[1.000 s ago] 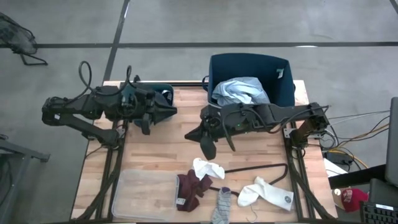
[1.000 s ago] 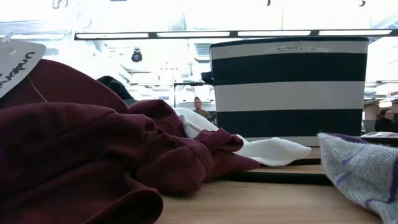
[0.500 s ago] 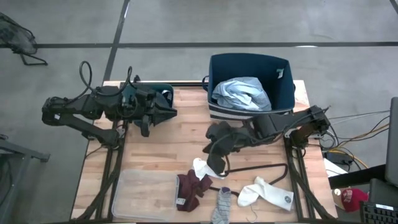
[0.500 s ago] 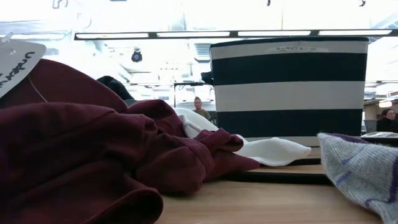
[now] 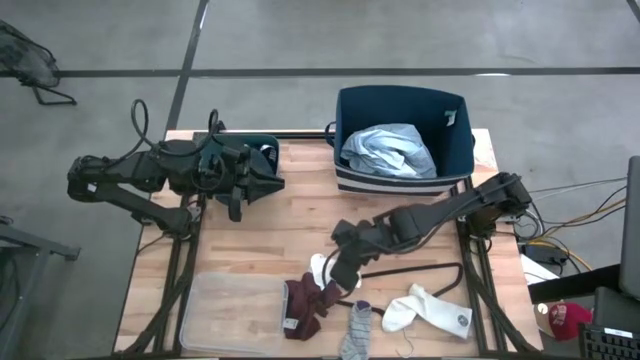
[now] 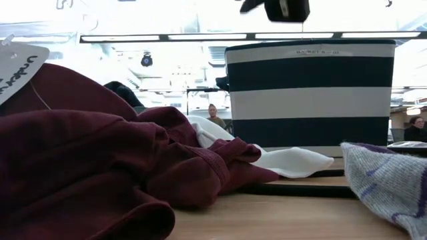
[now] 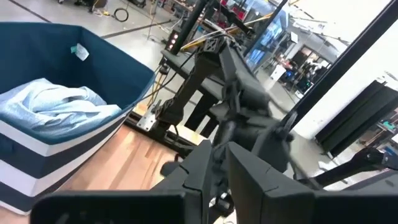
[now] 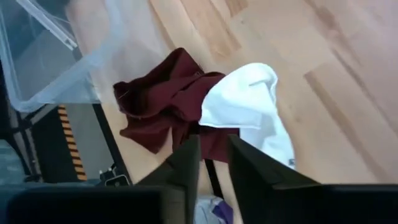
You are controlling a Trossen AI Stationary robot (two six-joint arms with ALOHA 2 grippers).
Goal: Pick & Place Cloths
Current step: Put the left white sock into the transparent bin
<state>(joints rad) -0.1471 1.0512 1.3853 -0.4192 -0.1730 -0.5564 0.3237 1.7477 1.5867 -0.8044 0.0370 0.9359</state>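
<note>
A pale wooden slatted table (image 5: pixel 280 215) stands on a grey concrete floor, and beyond it the low view shows a bright hall with strip lights. My right pincer (image 5: pixel 338 272) hangs over the table's front half, its two dark fingers (image 8: pixel 186 163) close together with only a narrow gap and nothing between them, pointing down at the crumpled white sock (image 8: pixel 245 102) that lies directly under it. At seven o'clock of that sock, touching it, lies the rumpled maroon piece (image 5: pixel 308 303) with a white paper tag (image 6: pixel 19 69), and farther toward nine o'clock the clear plastic tray (image 5: pixel 232 309) sits at the table's front edge. At five o'clock from my pincer lies a grey sock with purple trim (image 5: pixel 357 328), and at four o'clock a second white sock (image 5: pixel 430 310), just in front of the thin black wire hanger (image 5: pixel 415 270). At one o'clock, at the table's far side, stands the navy fabric basket with white stripes (image 5: pixel 452 150), holding the crumpled light blue shirt (image 5: pixel 388 150). My left pincer (image 5: pixel 272 181) waits over the far left part of the table, at ten o'clock from the right one; its fingers (image 7: pixel 255 186) stand close together, empty, with a dark teal bin standing just behind that arm.
</note>
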